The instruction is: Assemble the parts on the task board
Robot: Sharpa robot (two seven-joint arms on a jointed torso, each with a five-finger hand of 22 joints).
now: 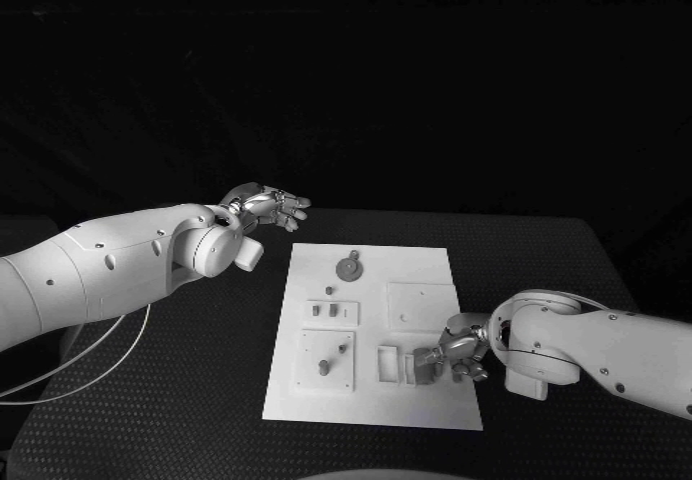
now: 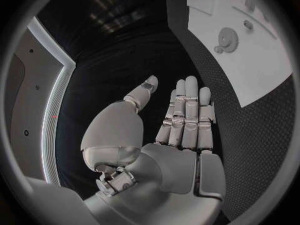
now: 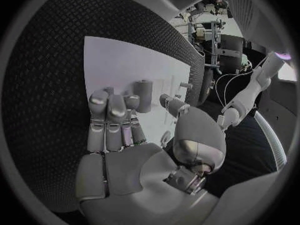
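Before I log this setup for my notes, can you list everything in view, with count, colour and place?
Table: one, black, under everything.
Task board: one, white, middle of the table.
Gear part: one, grey, far end of the board.
Other small parts: several, grey, on the board's near half; exact count unclear.
Left hand: silver, fingers apart, holding nothing, beyond the board's far left corner.
Right hand: silver, over the board's near right part; whether it holds anything is unclear.

A matt white task board (image 1: 418,270) lies on the black table (image 1: 577,260) — its surface rough, diamond-textured — beside a left hand (image 2: 181,120) of smooth, satin-bright metal.
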